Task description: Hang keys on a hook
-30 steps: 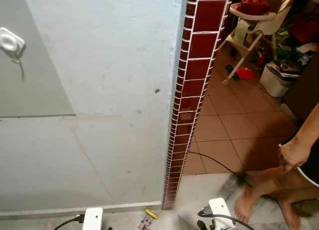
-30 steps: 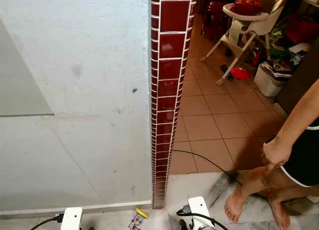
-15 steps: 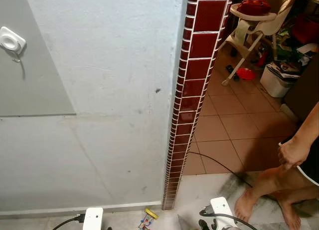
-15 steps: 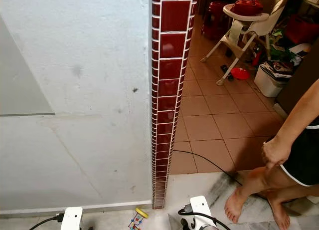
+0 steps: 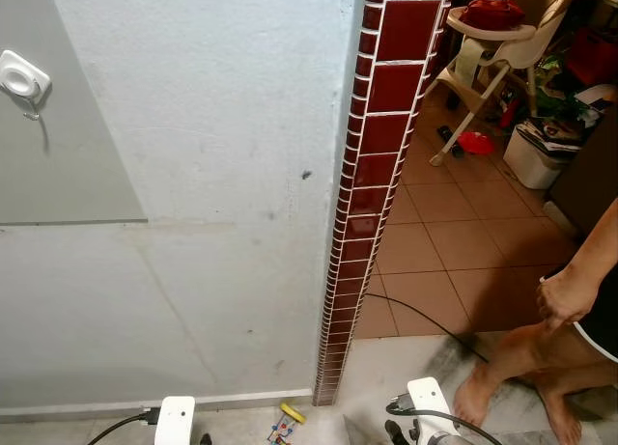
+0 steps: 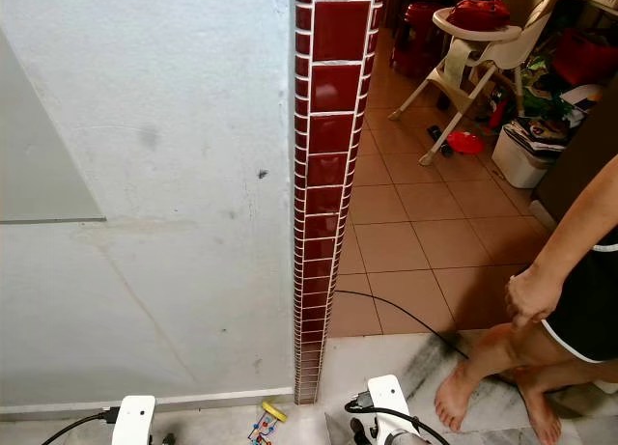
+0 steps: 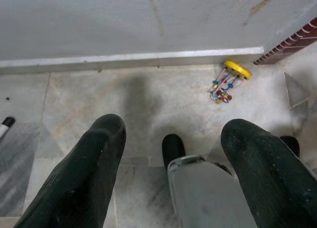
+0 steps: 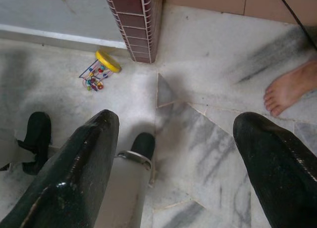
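Observation:
The keys [image 5: 286, 424], a small bunch with a yellow tag and coloured beads, lie on the marble floor at the foot of the wall, beside the red tiled corner. They also show in the left wrist view [image 7: 225, 82] and the right wrist view [image 8: 100, 68]. A white hook [image 5: 21, 80] is fixed high on the grey panel at the far left of the wall. My left gripper [image 7: 173, 159] hangs open above the floor, holding nothing. My right gripper [image 8: 173, 159] is open too, empty, over the marble near a person's foot.
A red tiled wall edge [image 5: 372, 175] runs down the middle. A person stands at the right with bare feet [image 5: 488, 392] on the marble. A black cable [image 5: 425, 321] crosses the terracotta floor. A high chair [image 5: 492, 40] and clutter stand far back right.
My left arm's white wrist has slid slightly to the left at the bottom edge. The keys, the hook and the person have not moved.

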Controlling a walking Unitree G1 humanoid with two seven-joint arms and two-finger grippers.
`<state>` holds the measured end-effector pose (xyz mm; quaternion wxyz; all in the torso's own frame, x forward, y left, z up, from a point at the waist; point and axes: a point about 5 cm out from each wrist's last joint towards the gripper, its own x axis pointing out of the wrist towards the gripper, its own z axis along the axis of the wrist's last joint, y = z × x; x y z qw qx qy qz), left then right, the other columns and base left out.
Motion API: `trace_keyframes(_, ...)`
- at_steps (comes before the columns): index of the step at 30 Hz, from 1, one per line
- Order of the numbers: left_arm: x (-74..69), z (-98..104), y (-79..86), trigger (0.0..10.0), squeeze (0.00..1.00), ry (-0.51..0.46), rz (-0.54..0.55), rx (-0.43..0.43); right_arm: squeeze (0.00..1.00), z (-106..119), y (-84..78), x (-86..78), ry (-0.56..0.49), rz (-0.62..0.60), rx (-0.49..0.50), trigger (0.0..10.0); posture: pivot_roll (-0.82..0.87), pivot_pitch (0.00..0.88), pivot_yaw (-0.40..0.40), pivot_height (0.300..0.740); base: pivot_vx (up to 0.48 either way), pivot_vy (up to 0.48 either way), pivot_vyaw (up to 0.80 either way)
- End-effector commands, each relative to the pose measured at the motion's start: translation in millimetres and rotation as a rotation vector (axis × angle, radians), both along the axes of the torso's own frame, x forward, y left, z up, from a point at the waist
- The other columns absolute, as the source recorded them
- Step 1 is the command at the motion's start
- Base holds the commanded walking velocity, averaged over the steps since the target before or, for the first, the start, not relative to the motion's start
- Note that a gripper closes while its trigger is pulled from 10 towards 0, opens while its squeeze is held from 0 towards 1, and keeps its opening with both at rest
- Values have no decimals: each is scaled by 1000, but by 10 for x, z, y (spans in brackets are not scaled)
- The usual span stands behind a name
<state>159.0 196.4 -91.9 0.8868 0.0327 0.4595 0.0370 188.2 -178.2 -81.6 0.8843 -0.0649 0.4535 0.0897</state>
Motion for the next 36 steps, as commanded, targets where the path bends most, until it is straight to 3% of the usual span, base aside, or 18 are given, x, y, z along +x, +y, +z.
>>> trace_keyframes(1, 62, 23, -49, 10000, 0, -21, -43, -7, 0, 24, 12, 48, -16, 7, -1, 10000, -87, 0, -32, 740, 0, 0, 0)
trace_keyframes(6, 84, 23, -128, 10000, 0, -27, -65, -24, 0, 36, 4, 67, -22, 35, -12, 10000, -92, 0, -36, 740, 0, 0, 0)
trace_keyframes(9, 80, 15, -244, 10000, 0, -29, -140, -47, 4, 41, -28, 71, -24, 20, -12, 10000, -95, 0, -34, 740, 0, 0, 0)
trace_keyframes(13, 97, 25, -156, 10000, 0, -40, 26, -91, 4, 31, -33, 51, -16, 11, -5, 10000, -98, 0, -30, 740, 0, 0, 0)
trace_keyframes(17, 106, 32, -114, 10000, 0, -53, 114, -139, 0, 24, -26, 36, -12, -2, 12, 10000, -91, 0, -30, 740, 0, 0, 0)
trace_keyframes(22, 94, 31, -93, 10000, 0, -45, 67, -100, 0, 0, 8, -3, -3, -2, 18, 10000, -93, 0, -16, 740, 0, 0, 0)
trace_keyframes(31, 31, 6, -62, 10000, 0, -25, 77, -96, 39, -20, 43, -39, 6, 4, 26, 10000, -87, 0, -17, 740, 0, 0, 0)
trace_keyframes(34, 28, 5, -72, 10000, 0, -25, 58, -94, 122, -21, 40, -42, 8, 19, 19, 10000, -80, 0, -20, 740, 0, 0, 0)
trace_keyframes(36, 20, 1, -72, 10000, 0, -24, 64, -94, 314, -22, 38, -46, 9, 23, 18, 10000, -78, 0, -23, 740, 0, 0, 0)
